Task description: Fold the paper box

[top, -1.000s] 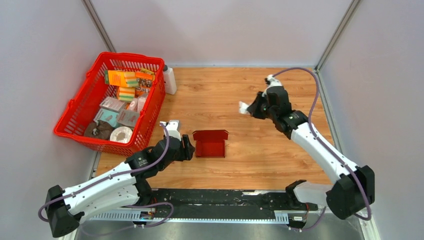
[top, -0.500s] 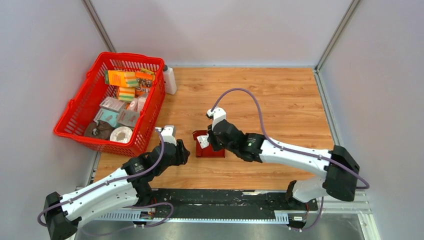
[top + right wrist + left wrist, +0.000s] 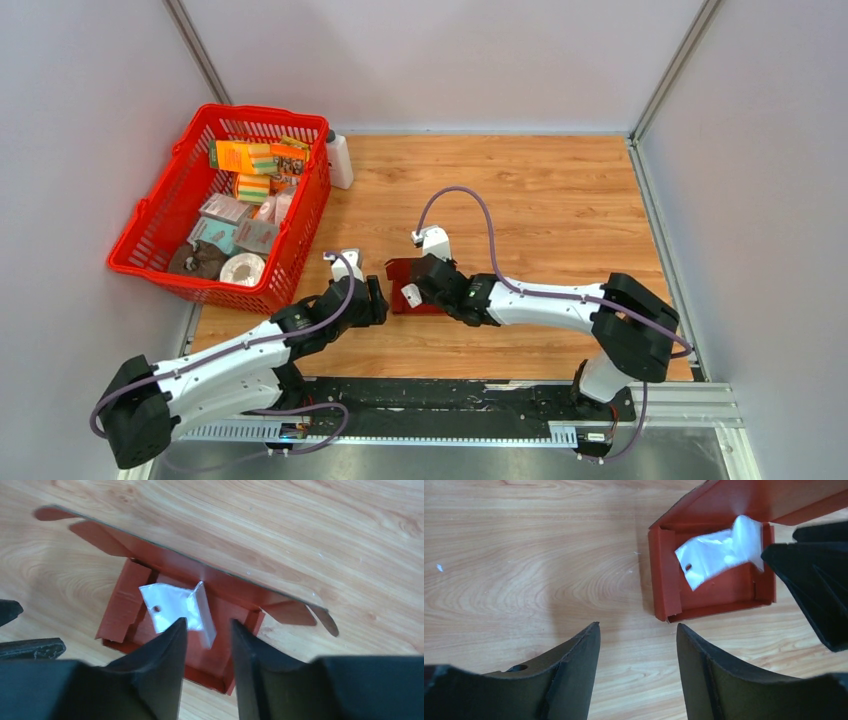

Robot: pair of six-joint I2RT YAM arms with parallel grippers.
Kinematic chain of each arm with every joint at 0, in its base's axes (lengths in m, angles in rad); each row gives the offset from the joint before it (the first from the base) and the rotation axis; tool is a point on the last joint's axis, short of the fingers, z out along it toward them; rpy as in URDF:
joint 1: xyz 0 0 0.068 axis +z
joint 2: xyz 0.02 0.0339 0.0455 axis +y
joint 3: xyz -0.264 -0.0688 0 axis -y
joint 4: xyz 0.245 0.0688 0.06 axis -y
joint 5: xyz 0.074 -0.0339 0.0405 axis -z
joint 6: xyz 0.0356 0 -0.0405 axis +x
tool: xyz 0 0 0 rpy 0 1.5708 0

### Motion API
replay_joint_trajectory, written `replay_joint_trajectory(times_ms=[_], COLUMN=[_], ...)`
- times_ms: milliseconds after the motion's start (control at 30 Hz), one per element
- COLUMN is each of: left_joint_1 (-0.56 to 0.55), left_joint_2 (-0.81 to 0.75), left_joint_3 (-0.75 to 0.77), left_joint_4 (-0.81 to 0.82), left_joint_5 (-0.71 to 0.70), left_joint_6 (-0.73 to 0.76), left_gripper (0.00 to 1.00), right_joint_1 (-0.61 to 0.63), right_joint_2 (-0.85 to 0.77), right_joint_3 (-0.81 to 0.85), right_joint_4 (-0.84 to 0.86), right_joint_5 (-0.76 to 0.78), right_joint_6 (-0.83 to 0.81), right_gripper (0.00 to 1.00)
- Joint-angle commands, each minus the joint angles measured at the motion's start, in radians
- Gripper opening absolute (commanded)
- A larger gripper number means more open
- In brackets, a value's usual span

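Observation:
The paper box (image 3: 402,270) is a dark red open tray on the wooden table, its lid flap standing up along the far side (image 3: 225,580). A white plastic packet (image 3: 170,605) lies inside it, also seen in the left wrist view as the packet (image 3: 719,555). My right gripper (image 3: 209,622) hovers over the tray's near right part, jaws slightly apart, the packet's folded edge just beyond the tips and not pinched. My left gripper (image 3: 638,627) is open over bare wood just left of the box (image 3: 664,580), touching nothing.
A big red mesh basket (image 3: 150,215) full of printed packages stands at the back left, with a white bottle (image 3: 339,160) by its far corner. The right gripper's black finger (image 3: 819,595) crowds the box's right side. Grey walls enclose the table.
The right arm swung from the far right down over the box with the white packet, and its jaws have parted. The left gripper sank lower beside the box's left side.

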Motion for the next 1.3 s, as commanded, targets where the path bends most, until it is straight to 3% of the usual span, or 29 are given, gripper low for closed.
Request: replay_joint_trajectory(times_ms=[0,100,367,633,867,900,967,1000,1067,1200,1267], left_joint_1=[0.048,0.073,0.074,0.074,0.044,0.030,-0.022,-0.040,-0.065,-0.134,-0.140], left_joint_2=[0.088,0.163,0.320,0.406,0.497,0.524,0.591,0.622,0.728,0.865,0.876], left_joint_3=[-0.024,-0.010,0.063,0.095,0.161,0.174,0.241,0.270,0.344,0.413,0.402], left_joint_4=[0.189,0.246,0.272,0.308,0.237,0.214,0.083,0.024,-0.094,-0.177,-0.136], left_joint_5=[0.055,0.087,0.098,0.083,0.012,-0.035,-0.119,-0.222,-0.287,-0.406,-0.395], left_joint_6=[-0.023,-0.017,0.018,0.041,0.079,0.084,0.087,0.078,0.075,0.069,0.070], left_gripper=[0.61,0.55,0.53,0.52,0.33,0.26,0.12,0.08,0.00,0.00,0.00], right_joint_1=[0.006,0.005,0.005,0.001,0.003,0.003,0.004,0.003,0.003,0.003,-0.003], right_joint_2=[-0.064,-0.174,-0.442,-0.441,-0.438,-0.438,-0.437,-0.437,-0.437,-0.435,-0.435], right_joint_3=[-0.066,-0.141,-0.311,-0.324,-0.328,-0.333,-0.336,-0.334,-0.334,-0.338,-0.333], right_joint_4=[0.078,0.135,0.273,0.300,0.317,0.317,0.320,0.322,0.322,0.322,0.299], right_joint_5=[0.075,0.064,0.114,0.093,0.090,0.090,0.090,0.093,0.093,0.101,0.110], right_joint_6=[0.050,0.038,0.010,-0.002,-0.004,-0.004,-0.004,-0.005,-0.004,0.009,0.022], right_gripper=[0.49,0.58,0.59,0.58,0.57,0.57,0.57,0.57,0.56,0.57,0.57])
